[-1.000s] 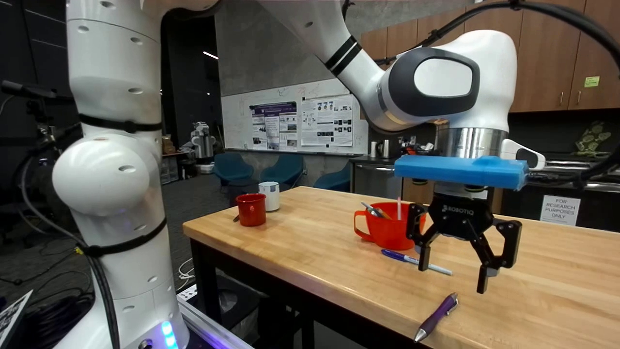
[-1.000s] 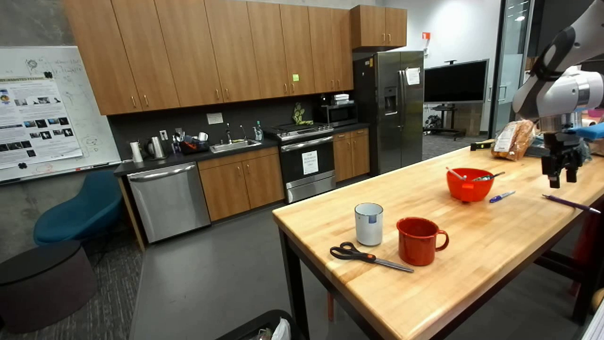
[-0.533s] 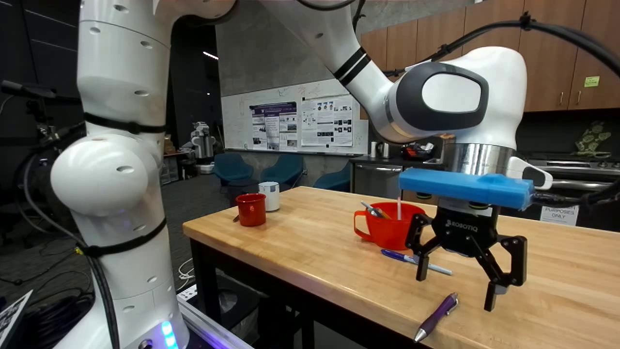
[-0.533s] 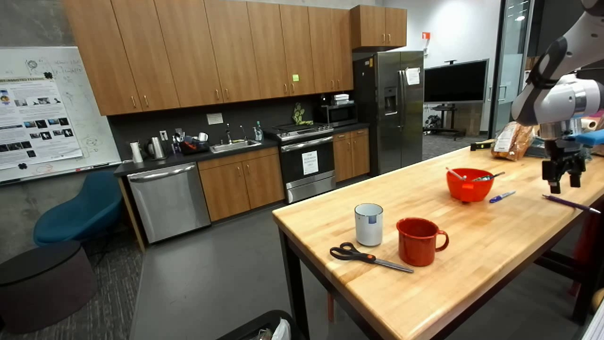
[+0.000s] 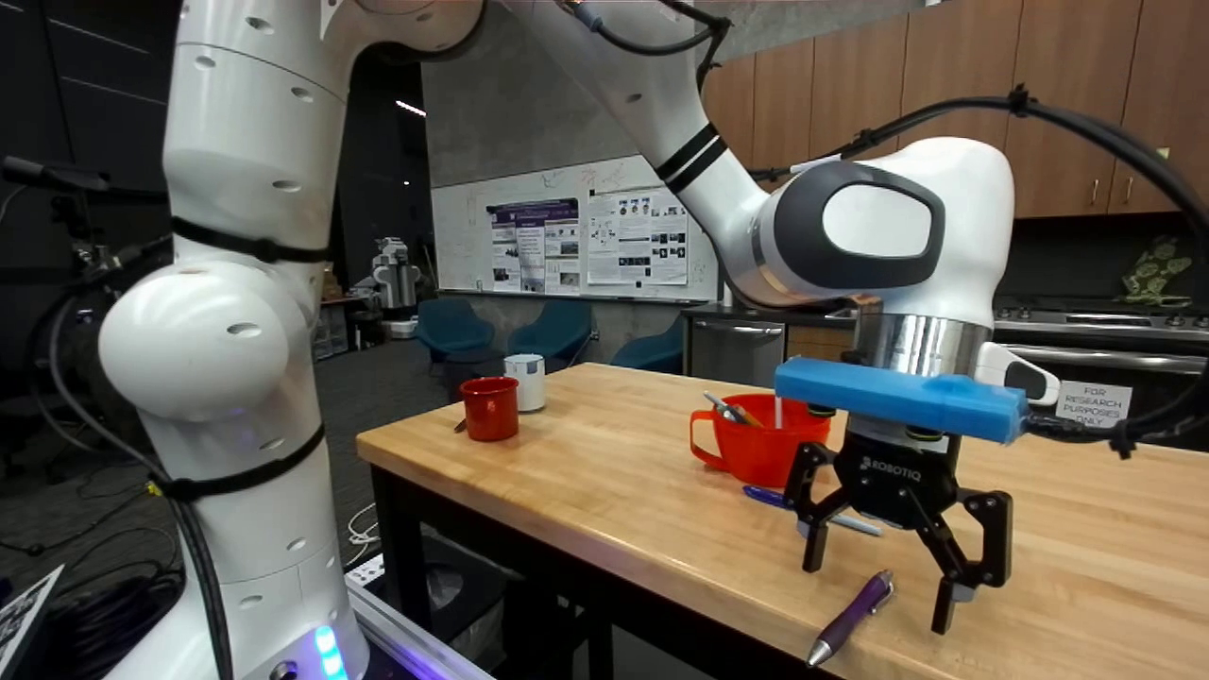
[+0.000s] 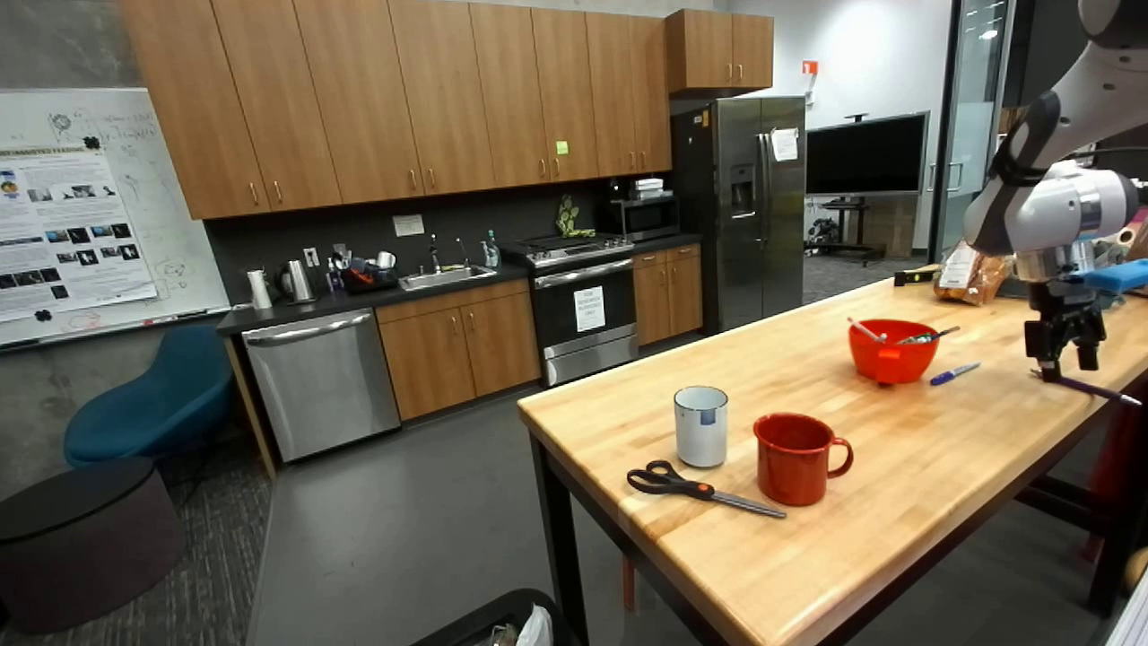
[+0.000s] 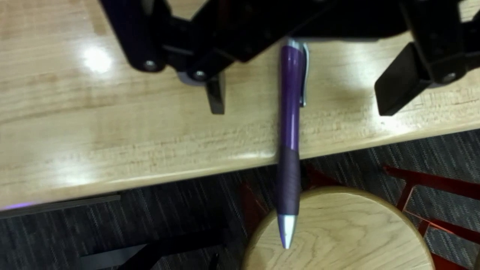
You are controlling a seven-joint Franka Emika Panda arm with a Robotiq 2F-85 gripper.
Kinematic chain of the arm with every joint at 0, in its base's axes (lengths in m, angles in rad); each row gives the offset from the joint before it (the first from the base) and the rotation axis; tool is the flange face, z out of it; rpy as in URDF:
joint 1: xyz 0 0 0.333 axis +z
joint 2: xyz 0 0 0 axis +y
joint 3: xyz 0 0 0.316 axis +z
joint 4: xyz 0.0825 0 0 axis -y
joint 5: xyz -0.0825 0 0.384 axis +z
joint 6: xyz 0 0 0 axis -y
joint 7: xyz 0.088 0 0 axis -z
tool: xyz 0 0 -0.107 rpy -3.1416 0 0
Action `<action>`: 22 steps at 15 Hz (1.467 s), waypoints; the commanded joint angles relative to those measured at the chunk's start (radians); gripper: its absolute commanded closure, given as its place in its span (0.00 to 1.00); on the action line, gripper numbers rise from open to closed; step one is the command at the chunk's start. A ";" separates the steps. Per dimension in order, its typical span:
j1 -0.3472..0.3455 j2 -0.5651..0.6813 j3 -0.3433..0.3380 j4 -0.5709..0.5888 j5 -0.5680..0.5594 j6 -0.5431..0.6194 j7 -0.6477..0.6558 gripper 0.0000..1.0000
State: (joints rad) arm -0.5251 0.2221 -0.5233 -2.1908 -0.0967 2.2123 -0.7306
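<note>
My gripper (image 5: 877, 587) is open and empty, low over the table near its edge. It also shows in an exterior view (image 6: 1067, 366). A purple pen (image 7: 290, 116) lies between the spread fingers in the wrist view, apart from both. Its silver tip reaches past the table edge, and its clip end is partly hidden by the gripper. The pen shows in both exterior views (image 5: 853, 619) (image 6: 1096, 389). A blue pen (image 5: 767, 496) lies behind the gripper, partly covered by a finger. A large red-orange cup (image 5: 756, 458) holding several pens stands beside it.
A red mug (image 6: 794, 462), a white cup (image 6: 702, 435) and black-handled scissors (image 6: 695, 489) are at the table's far end. A bread bag (image 6: 976, 269) sits at the back. The table edge (image 7: 240, 161) and a round stool (image 7: 341, 232) are below the pen.
The gripper has moved down toward the table, lately also slightly left in an exterior view, to around the purple pen. It stays open. The pens and cups have not moved.
</note>
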 commanded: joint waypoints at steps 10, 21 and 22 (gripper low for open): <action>-0.012 -0.027 0.035 -0.002 -0.080 -0.005 0.017 0.83; 0.009 -0.184 0.101 0.096 0.065 -0.221 -0.216 0.96; 0.016 -0.197 0.105 0.115 0.096 -0.248 -0.262 0.96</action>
State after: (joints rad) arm -0.5188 0.1009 -0.4341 -2.1084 -0.0750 2.0494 -0.8765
